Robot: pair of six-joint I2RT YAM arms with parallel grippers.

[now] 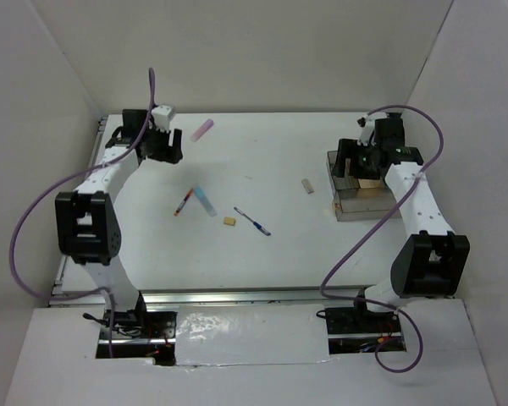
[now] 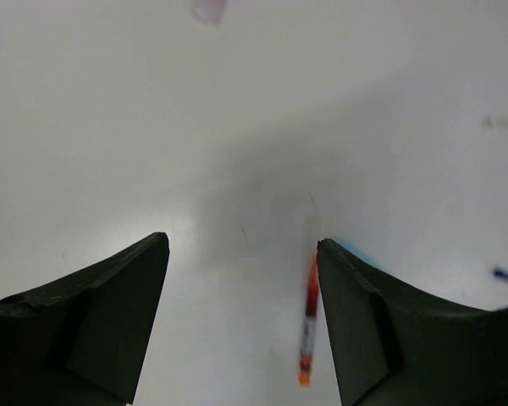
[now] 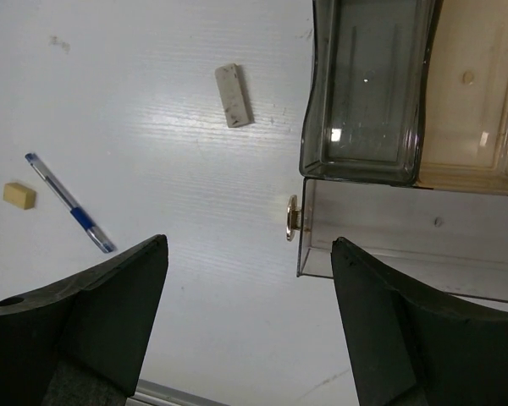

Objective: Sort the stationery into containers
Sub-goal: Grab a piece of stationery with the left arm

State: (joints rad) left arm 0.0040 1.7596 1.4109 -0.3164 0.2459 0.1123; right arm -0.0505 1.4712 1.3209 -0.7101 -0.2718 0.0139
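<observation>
Red pen [image 2: 307, 330], slim, orange-tipped: flat on white tabletop [image 2: 110, 127], seen between open, empty left jaws, beside right-hand one. Clear plastic compartment tray [image 3: 389, 228], tabletop's right side: corner below open, empty right jaws.

clear table [image 2: 110, 127] below my L claw [image 2: 242, 245], red pen [image 2: 307, 321] lying by one finger, tray [image 3: 309, 127] wall crowding my R claw [image 3: 250, 245], pale block [image 3: 234, 84] ahead, blue pen [image 3: 68, 203] off to the side

Two white arms stand here, the left arm [image 1: 110, 175] and the right arm [image 1: 412, 199], each with chunky black joint housings. A purple cable [image 1: 151, 89] loops off each. The left hand [image 2: 241, 245] and right hand [image 3: 250, 241] carry dark, wedge-shaped fingers [image 2: 110, 313].
</observation>
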